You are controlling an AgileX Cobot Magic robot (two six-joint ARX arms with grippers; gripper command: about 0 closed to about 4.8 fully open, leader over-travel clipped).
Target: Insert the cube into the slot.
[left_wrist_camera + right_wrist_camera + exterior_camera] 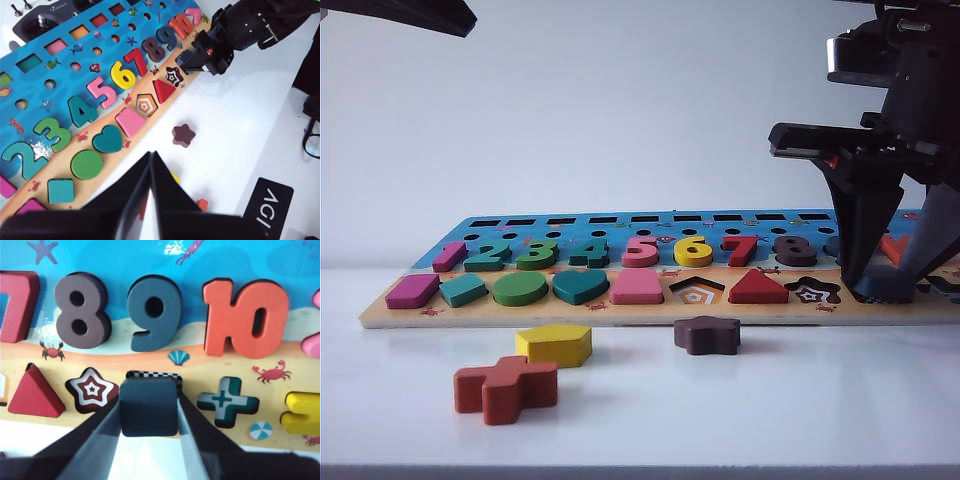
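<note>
The right pincer (pixel 149 407) grips the cube (pixel 149 406) between its two fingers, holding it low over the puzzle board (pixel 150 360) so it covers most of the slot (pixel 153 374), whose checkerboard strip shows at the far edge, between the star cut-out (pixel 93 389) and the cross cut-out (pixel 228 401). The left pincer (pixel 151 167) hovers closed and empty high above the surface (pixel 820 410), well away from the brown star piece (pixel 183 135).

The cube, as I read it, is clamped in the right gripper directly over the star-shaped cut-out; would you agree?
Not quite. The right gripper does hold the cube, but over the slot, the checkerboard square beside the star-shaped cut-out. The right wrist view shows this.
</note>
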